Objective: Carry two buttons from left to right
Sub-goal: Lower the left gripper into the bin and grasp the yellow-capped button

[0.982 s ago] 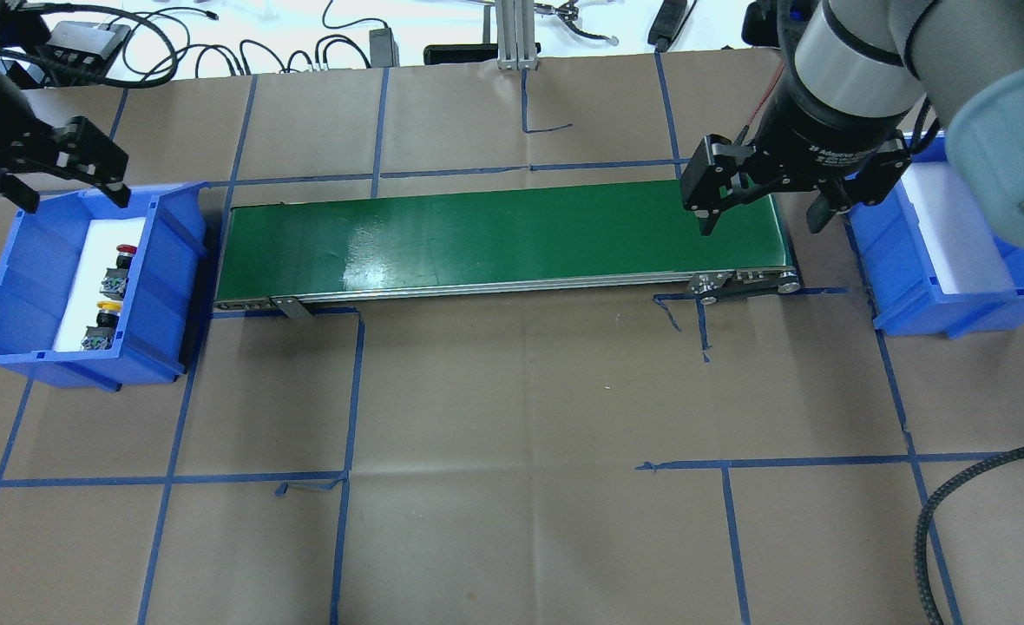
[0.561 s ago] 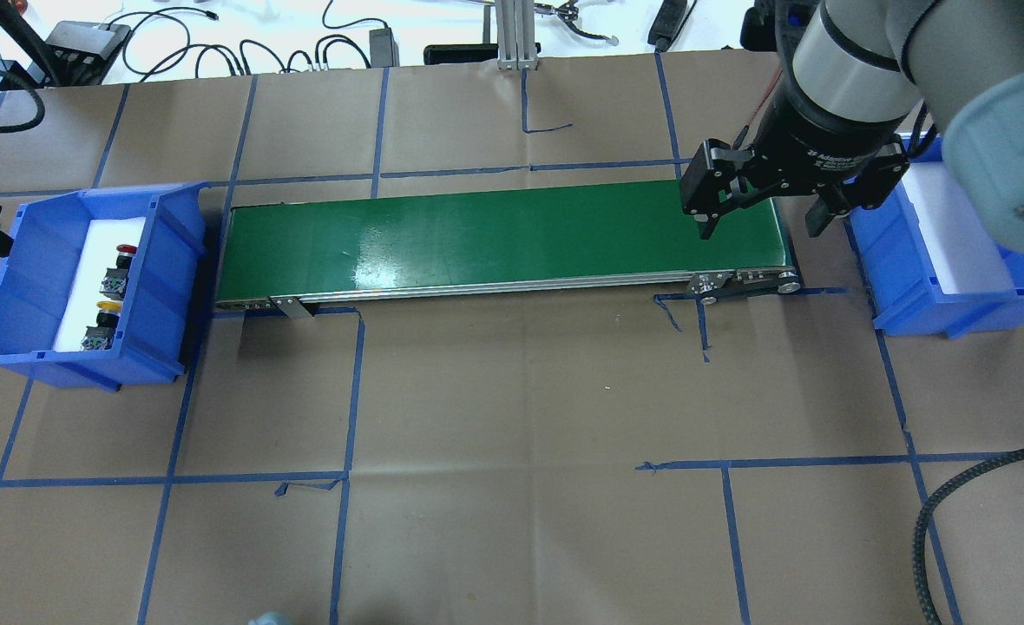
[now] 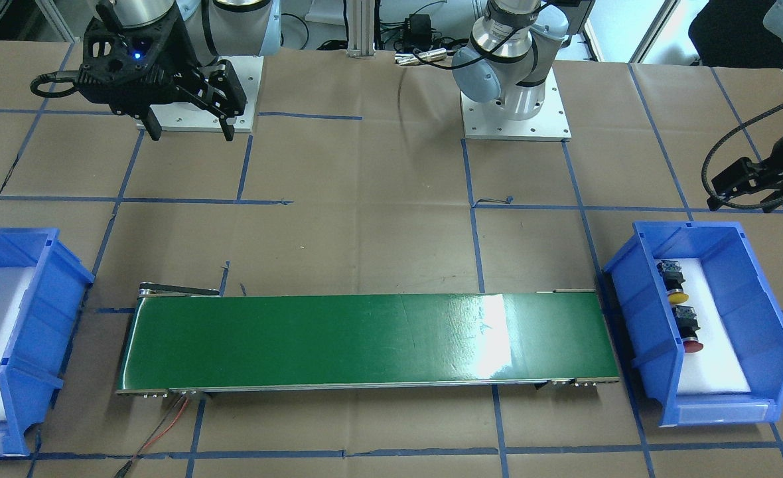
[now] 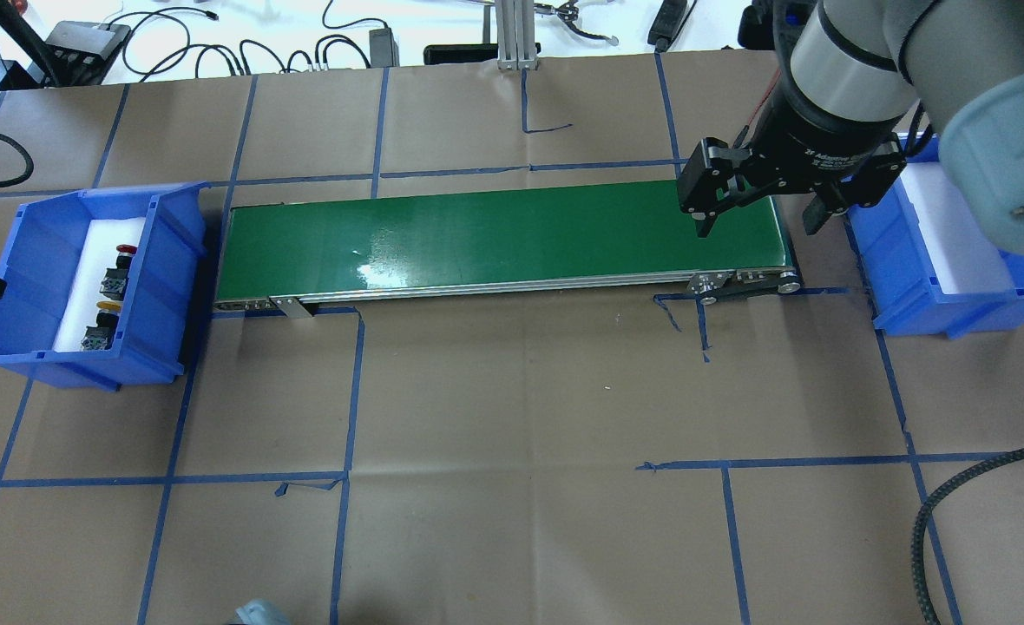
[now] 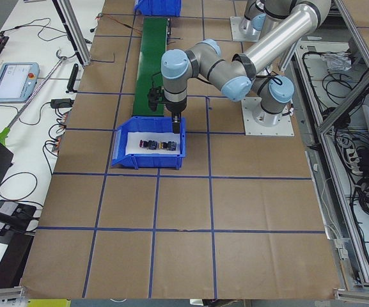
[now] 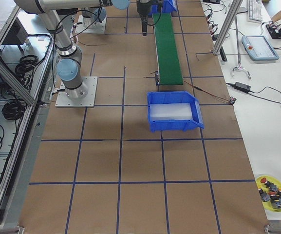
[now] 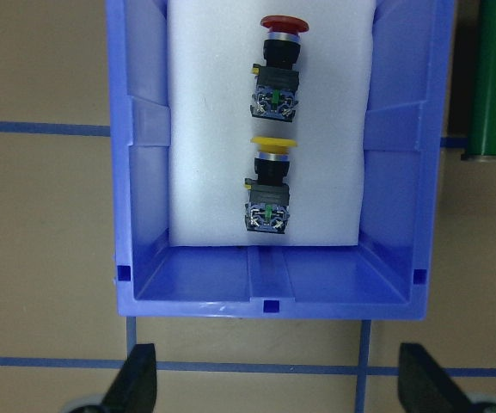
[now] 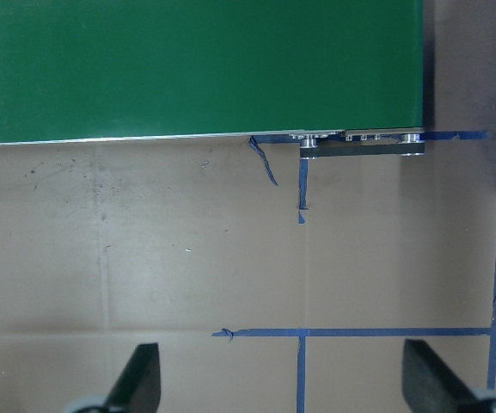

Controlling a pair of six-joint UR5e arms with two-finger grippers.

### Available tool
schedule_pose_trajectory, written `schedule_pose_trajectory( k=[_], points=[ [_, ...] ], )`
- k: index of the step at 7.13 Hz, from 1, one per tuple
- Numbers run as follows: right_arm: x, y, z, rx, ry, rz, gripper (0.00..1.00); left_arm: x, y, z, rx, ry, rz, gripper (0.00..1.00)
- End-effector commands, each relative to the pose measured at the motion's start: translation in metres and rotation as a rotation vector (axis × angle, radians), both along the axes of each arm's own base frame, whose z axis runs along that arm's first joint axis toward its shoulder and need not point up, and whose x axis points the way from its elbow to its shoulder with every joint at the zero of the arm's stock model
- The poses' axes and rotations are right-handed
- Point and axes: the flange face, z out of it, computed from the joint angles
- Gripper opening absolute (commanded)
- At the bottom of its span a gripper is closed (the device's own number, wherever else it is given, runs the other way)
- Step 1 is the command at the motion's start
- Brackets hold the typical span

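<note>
On white foam (image 7: 205,129): red-capped button (image 7: 275,73); yellow-capped button (image 7: 267,185); bodies seemingly grey.

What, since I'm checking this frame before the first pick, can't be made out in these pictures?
Left gripper: overhead view cuts it off at the left edge; only a sliver shows.
Right bin: overhead view, partly covered by the right arm.
Terminal markings on the red button and yellow button: left wrist view, too small.
Parts on the yellow dish: right side view, too small, near the corner.
</note>
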Motion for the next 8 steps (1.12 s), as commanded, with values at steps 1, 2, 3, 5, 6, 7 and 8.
schedule_pose_trajectory(
  k=[1,2,3,5,6,7,8],
  points=[
    [-0.001,-0.001,0.005,-0.012,-0.002,-0.004,1.0,-0.003,-0.003,-0.044,-0.033,0.009,-0.052,0.99],
    [-0.001,-0.001,0.007,-0.013,-0.002,-0.004,1.0,-0.001,-0.006,-0.065,-0.056,-0.011,-0.091,0.99],
    [-0.001,-0.001,0.007,-0.013,-0.002,-0.004,1.0,0.001,-0.007,-0.09,-0.064,-0.018,-0.096,0.99],
    [-0.001,-0.001,0.006,-0.013,-0.002,-0.01,1.0,0.0,-0.013,-0.116,-0.084,-0.035,-0.104,0.99],
    [-0.001,0.0,0.006,-0.012,-0.002,-0.008,1.0,-0.002,-0.016,-0.124,-0.077,-0.027,-0.11,0.99],
    [-0.001,0.0,0.006,-0.012,-0.002,-0.008,1.0,-0.002,-0.023,-0.145,-0.086,-0.017,-0.116,0.99],
    [-0.001,0.0,0.006,-0.012,-0.002,-0.008,1.0,-0.003,-0.024,-0.154,-0.093,-0.017,-0.116,0.99]
  ],
)
